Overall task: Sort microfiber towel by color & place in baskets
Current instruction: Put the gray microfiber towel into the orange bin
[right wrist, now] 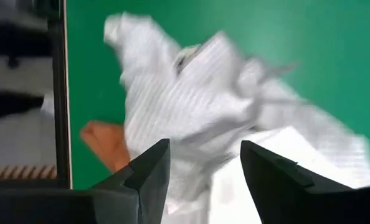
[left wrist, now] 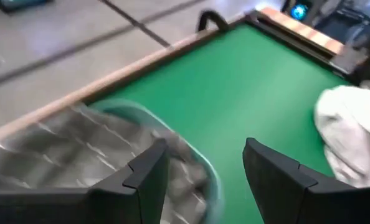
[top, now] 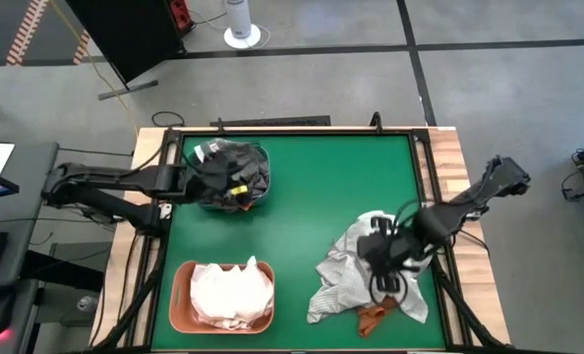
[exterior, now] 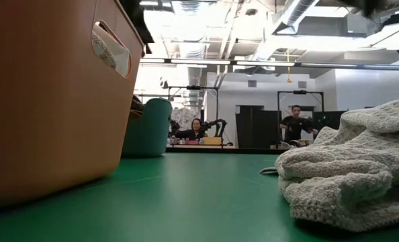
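Grey, white-lined towels point(top: 235, 169) fill the teal basket point(top: 260, 200) at the table's point(top: 321, 197) far left, where my left claw point(left wrist: 203, 177) hovers open and empty. Nearer, the salmon basket point(top: 179, 295) holds crumpled white cloths point(top: 231, 292). At right, pale towels point(top: 346, 270) and one rust-orange cloth point(top: 376, 316) lie heaped under my open right claw point(right wrist: 203, 171).

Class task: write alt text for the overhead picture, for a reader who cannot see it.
On a green table, the left gripper hovers over a teal basket of dark towels; the right gripper hovers over a pale towel pile. A salmon basket holds white towels.
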`<state>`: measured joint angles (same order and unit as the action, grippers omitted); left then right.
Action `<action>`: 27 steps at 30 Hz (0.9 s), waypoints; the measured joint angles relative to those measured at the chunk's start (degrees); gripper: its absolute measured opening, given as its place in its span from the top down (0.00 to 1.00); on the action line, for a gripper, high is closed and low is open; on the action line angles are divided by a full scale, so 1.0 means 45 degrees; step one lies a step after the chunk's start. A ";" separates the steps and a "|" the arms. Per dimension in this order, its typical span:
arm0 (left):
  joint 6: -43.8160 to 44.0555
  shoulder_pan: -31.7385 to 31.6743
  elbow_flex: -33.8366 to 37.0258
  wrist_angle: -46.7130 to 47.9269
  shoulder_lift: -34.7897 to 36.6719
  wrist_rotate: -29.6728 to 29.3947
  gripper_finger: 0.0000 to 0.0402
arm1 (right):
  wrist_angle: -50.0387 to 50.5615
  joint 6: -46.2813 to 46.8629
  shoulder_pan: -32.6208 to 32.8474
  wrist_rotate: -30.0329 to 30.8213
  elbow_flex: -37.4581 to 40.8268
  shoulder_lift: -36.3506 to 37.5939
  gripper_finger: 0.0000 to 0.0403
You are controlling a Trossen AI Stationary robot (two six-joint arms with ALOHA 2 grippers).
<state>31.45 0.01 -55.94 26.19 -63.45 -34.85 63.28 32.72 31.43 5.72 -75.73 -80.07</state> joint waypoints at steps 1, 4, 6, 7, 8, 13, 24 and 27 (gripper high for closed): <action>0.0417 0.0273 -0.0064 0.0114 -0.0148 -0.0004 0.52 | -0.0450 -0.0035 0.0171 -0.0177 0.0514 0.0000 0.45; 0.1498 0.0901 -0.0272 0.0002 -0.0555 -0.0011 0.52 | -0.1670 -0.0409 0.0634 -0.0234 0.1777 0.0000 0.45; 0.2031 0.1179 -0.0414 0.0033 -0.0809 -0.0017 0.52 | -0.2539 -0.0990 0.0942 -0.0206 0.2557 0.0005 0.45; 0.2231 0.1284 -0.0491 -0.0020 -0.0954 -0.0029 0.52 | -0.2973 -0.1289 0.1071 -0.0186 0.2959 0.0005 0.45; 0.2369 0.1358 -0.0572 0.0018 -0.1100 -0.0040 0.52 | -0.3478 -0.1486 0.1164 -0.0172 0.3382 0.0005 0.45; 0.2351 0.1741 -0.1439 0.0094 -0.1831 -0.0068 0.52 | -0.5642 -0.1479 0.1244 -0.0229 0.4710 0.0005 0.45; 0.1694 0.1828 -0.3240 0.1436 -0.2379 -0.0228 0.52 | -0.6768 -0.2911 0.1552 -0.0215 0.4727 -0.0741 0.52; 0.1641 0.1711 -0.3235 0.1675 -0.2316 -0.0219 0.52 | -0.7092 -0.2867 0.1575 -0.0280 0.4727 -0.1391 0.55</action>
<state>38.83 7.71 -70.50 33.73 -73.87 -35.84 31.36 19.81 38.52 4.46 -54.46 -86.33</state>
